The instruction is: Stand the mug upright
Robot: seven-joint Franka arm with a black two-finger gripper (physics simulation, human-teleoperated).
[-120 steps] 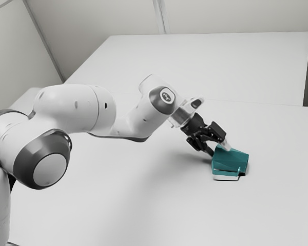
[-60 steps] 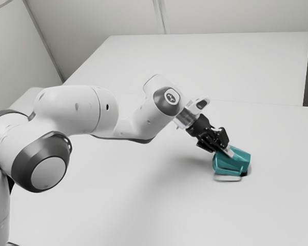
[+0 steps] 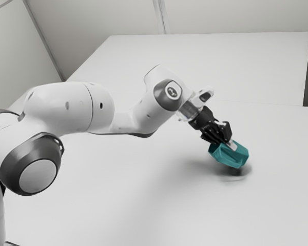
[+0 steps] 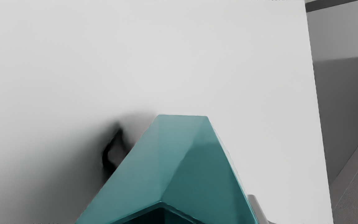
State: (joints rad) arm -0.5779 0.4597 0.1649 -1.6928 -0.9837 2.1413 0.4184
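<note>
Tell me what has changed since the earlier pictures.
The black two-finger gripper has closed its jaws on the teal faceted mug and moved slightly up and toward the exterior view's right. The mug has turned and appears lifted off the white table. The table stayed put; the mug still isn't upright.

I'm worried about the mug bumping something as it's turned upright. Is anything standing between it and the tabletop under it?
Nothing visible stands in the way. The teal mug is tilted in the grip of the gripper, and no other object shows between it and the tabletop below.
</note>
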